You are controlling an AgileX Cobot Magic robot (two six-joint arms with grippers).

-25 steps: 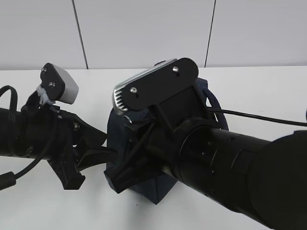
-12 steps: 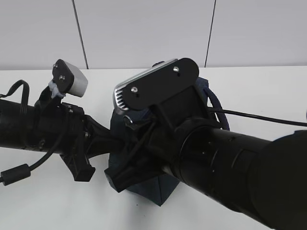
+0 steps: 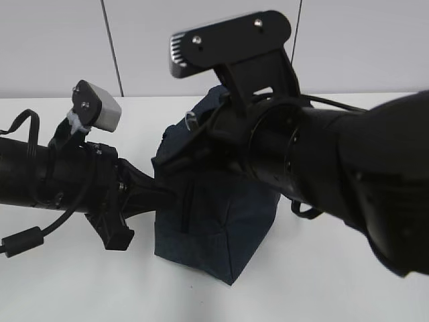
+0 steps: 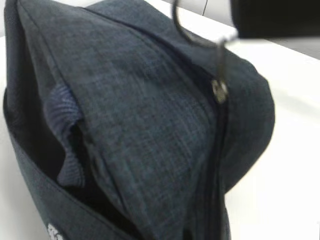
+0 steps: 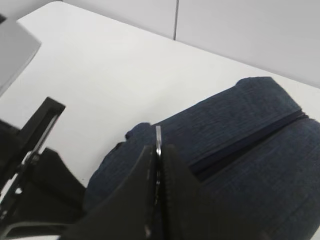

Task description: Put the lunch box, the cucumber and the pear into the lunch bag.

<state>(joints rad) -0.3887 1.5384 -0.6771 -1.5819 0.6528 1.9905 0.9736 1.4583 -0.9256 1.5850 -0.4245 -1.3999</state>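
Observation:
The navy lunch bag (image 3: 214, 221) stands at the table's middle, pulled up tall. My right gripper (image 3: 191, 124) is above its top and shut on the metal ring pull (image 5: 158, 136). The bag (image 5: 240, 135) lies under these jaws. In the left wrist view the bag (image 4: 125, 115) fills the frame, with the ring pull (image 4: 192, 32) and the zipper slider (image 4: 218, 90) at the top. My left gripper (image 3: 167, 194) is at the bag's left side, its fingers closed against the fabric and hidden in its own view. The lunch box, cucumber and pear are out of view.
The white table (image 3: 348, 282) extends around the bag to a grey panelled wall (image 3: 60, 47). The bag's loop handle (image 3: 305, 209) hangs at its right side. The right arm (image 3: 348, 174) blocks much of the exterior view.
My right gripper has risen with the ring pull, drawing the bag's top upward. My left gripper has moved right to the bag's side and stayed there.

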